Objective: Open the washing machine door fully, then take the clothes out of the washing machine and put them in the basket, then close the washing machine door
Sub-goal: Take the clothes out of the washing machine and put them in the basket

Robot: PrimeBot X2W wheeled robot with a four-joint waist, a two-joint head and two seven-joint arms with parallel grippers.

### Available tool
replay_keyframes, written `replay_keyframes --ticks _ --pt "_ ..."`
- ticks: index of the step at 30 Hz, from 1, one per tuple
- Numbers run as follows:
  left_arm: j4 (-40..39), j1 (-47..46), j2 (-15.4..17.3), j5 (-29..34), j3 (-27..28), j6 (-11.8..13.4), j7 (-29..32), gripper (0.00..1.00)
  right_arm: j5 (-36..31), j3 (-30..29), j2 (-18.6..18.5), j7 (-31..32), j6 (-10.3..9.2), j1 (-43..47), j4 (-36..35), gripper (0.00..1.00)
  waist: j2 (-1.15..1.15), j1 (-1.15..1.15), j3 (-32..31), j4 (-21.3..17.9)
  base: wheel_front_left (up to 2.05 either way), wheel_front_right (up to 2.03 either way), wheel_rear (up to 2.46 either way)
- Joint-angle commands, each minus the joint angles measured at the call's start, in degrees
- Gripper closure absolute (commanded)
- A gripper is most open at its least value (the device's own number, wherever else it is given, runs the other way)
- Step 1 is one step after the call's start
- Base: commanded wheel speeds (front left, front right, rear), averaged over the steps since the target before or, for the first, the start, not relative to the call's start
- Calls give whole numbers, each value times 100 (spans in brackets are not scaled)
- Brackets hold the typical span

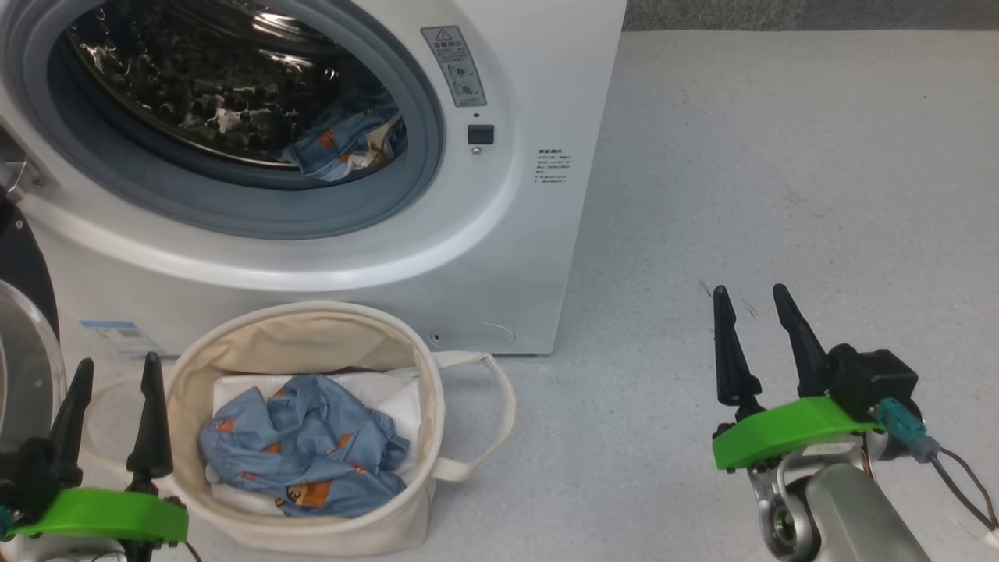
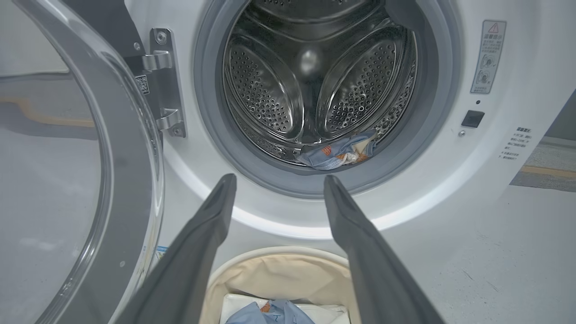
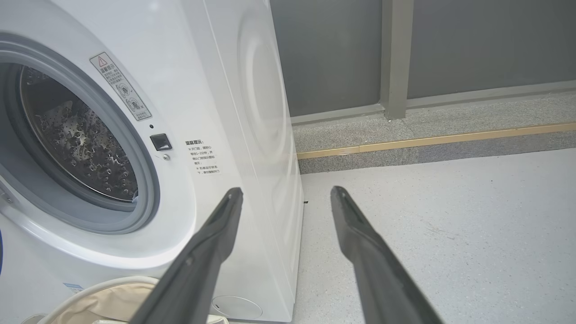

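The white washing machine (image 1: 499,234) stands with its door (image 2: 117,180) swung wide to the left on its hinge. One light blue printed garment (image 1: 347,144) lies at the drum's front lip, also seen as the clothes (image 2: 339,155) in the left wrist view. Another blue printed garment (image 1: 304,445) lies crumpled in the cream basket (image 1: 460,390) on top of a white folded sheet. My left gripper (image 1: 117,367) is open beside the basket's left rim, holding nothing. My right gripper (image 1: 753,297) is open over the bare floor to the machine's right.
A grey speckled floor (image 1: 780,195) stretches to the right of the machine. Behind it, a raised kerb with a yellow strip (image 3: 427,141) runs along a grey wall with a post (image 3: 393,58). The basket's loop handle (image 1: 499,398) lies toward the right.
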Motion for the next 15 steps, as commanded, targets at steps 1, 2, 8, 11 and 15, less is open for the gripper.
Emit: replay_keyframes --ticks 1,2,8,11,15 --pt "-224 -111 172 -35 251 -41 -34 0 -17 109 14 -28 5 -33 -155 0 0 0 -17 -14 0 0 0" --pt "-223 -106 177 -30 257 -43 -34 0 -17 114 11 -28 5 -31 -147 0 0 0 -24 -22 0 0 0" --pt "-182 -98 204 -11 222 -56 -34 0 -17 130 -7 -28 5 -45 -129 0 0 0 -13 -72 0 0 0" --pt "-163 -101 222 -8 186 -62 -34 0 -16 114 -14 -28 5 -50 -129 0 0 0 -4 -76 0 0 0" --pt "-125 -130 254 2 147 -67 -34 0 -16 127 -12 -28 5 -61 -127 0 0 0 18 -78 0 0 0"
